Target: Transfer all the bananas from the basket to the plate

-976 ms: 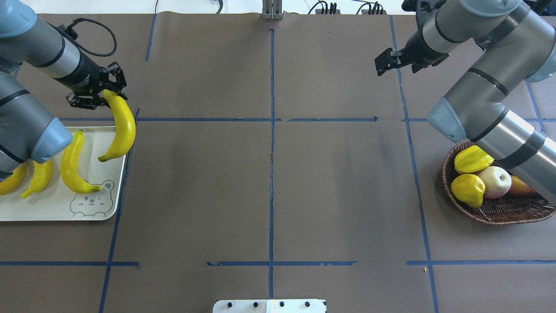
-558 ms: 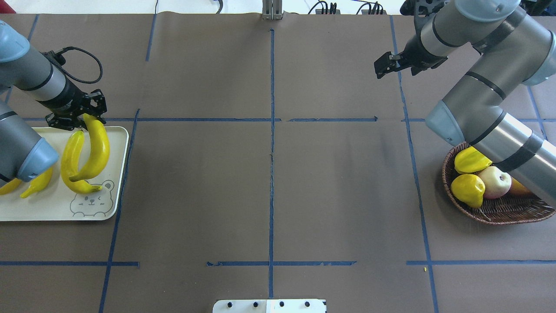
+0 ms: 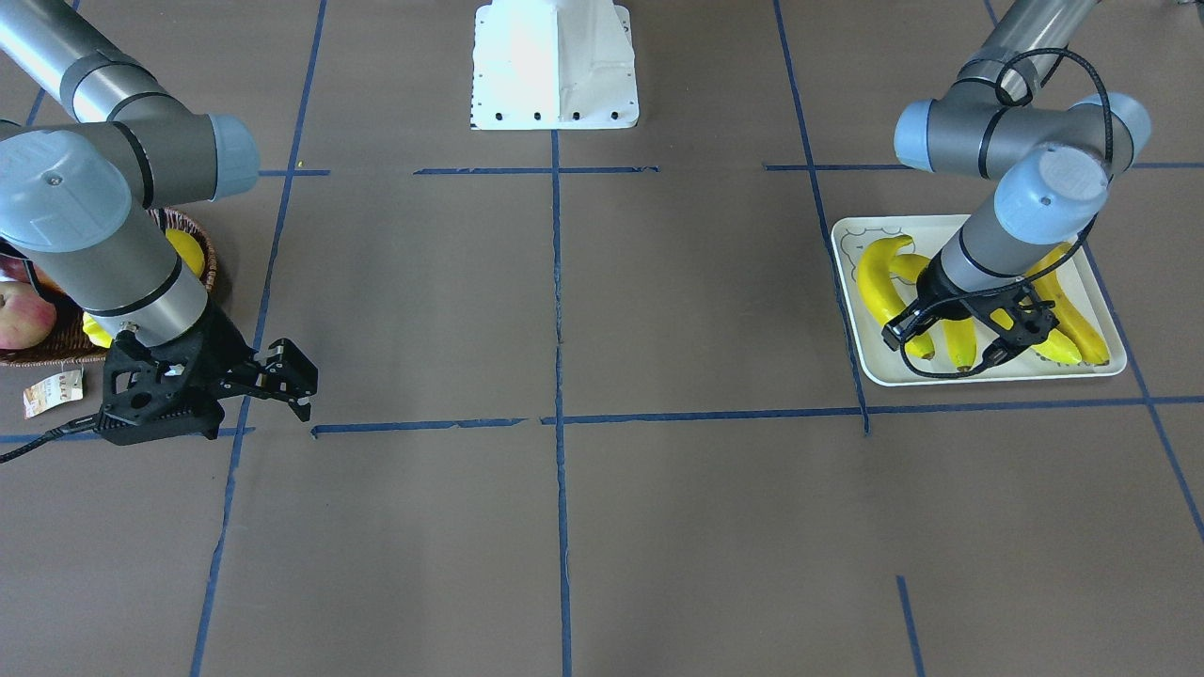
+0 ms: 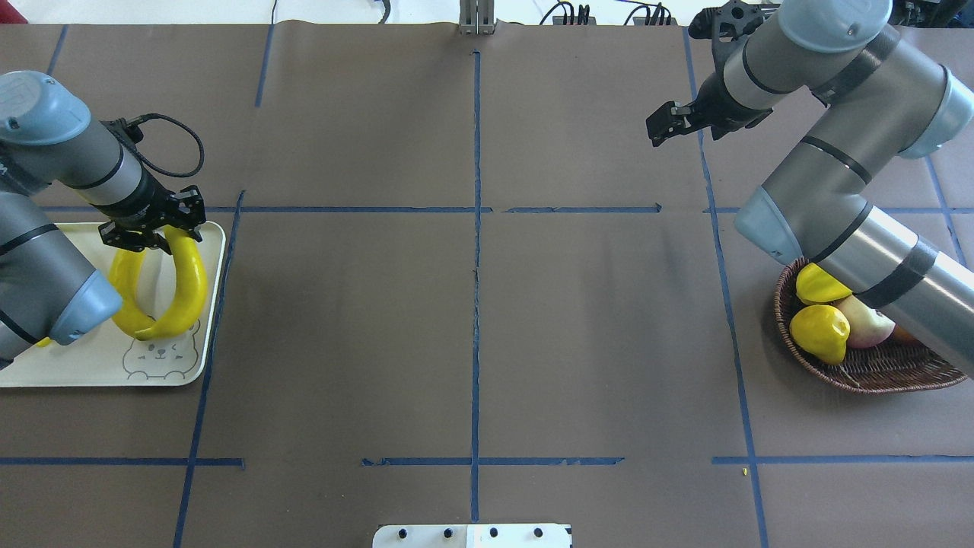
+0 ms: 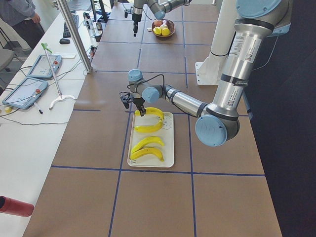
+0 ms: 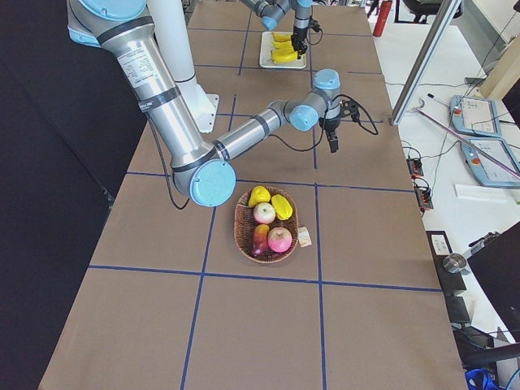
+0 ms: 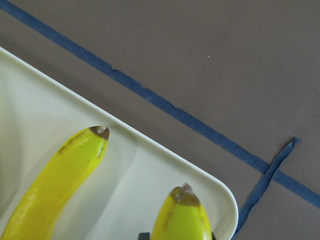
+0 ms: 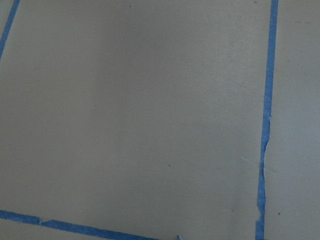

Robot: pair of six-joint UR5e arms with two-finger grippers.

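Note:
The cream plate (image 4: 91, 365) with a bear drawing lies at the table's left end. My left gripper (image 4: 156, 242) hangs over its far right corner, shut on the top end of a banana (image 4: 194, 281). That banana curves down over the plate, and its lower tip meets another banana (image 4: 124, 293) lying there. More bananas (image 5: 146, 154) lie further along the plate, partly hidden by my left arm in the overhead view. The wicker basket (image 4: 875, 373) at the right holds other fruit; no banana shows in it. My right gripper (image 4: 658, 125) hovers open and empty above bare table, far from the basket.
In the basket sit a yellow starfruit (image 4: 818, 283), a round yellow fruit (image 4: 820, 332) and apples (image 6: 279, 239); a paper tag (image 3: 52, 392) lies beside it. My right arm's forearm (image 4: 890, 281) crosses above the basket. Blue tape lines grid the brown table.
My left gripper carried the banana from beyond the plate's far right corner down over the plate, so it now hangs lower and touches another banana. The right gripper drifted slightly left.

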